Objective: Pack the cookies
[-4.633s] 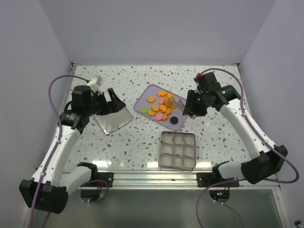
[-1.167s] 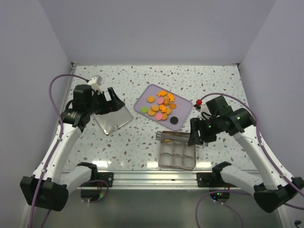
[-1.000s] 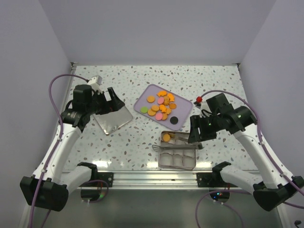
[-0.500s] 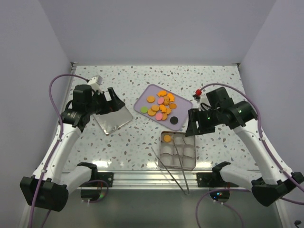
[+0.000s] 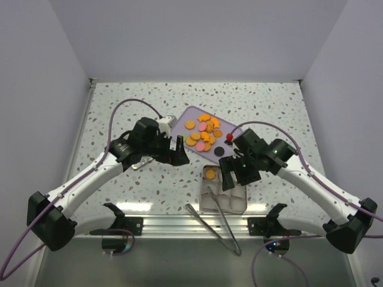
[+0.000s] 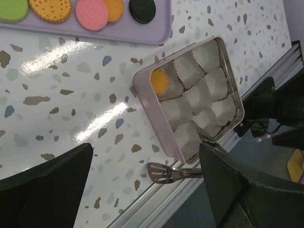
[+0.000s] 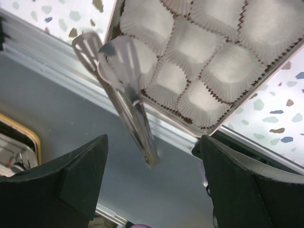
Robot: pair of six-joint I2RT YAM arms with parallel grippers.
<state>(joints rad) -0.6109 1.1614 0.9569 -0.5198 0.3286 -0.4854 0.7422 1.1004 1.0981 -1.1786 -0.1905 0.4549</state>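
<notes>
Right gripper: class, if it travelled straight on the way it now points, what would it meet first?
Probably the metal tongs, which lie across a corner of the tin, in line with the open right gripper. Depth is unclear, so this is a judgement.

top: overhead, far | wrists: close, downward | shared: tin, seemingly tongs

Tongs lie across the tin's near left corner, jutting past the counter edge; the right tool hangs above the tin.
</notes>
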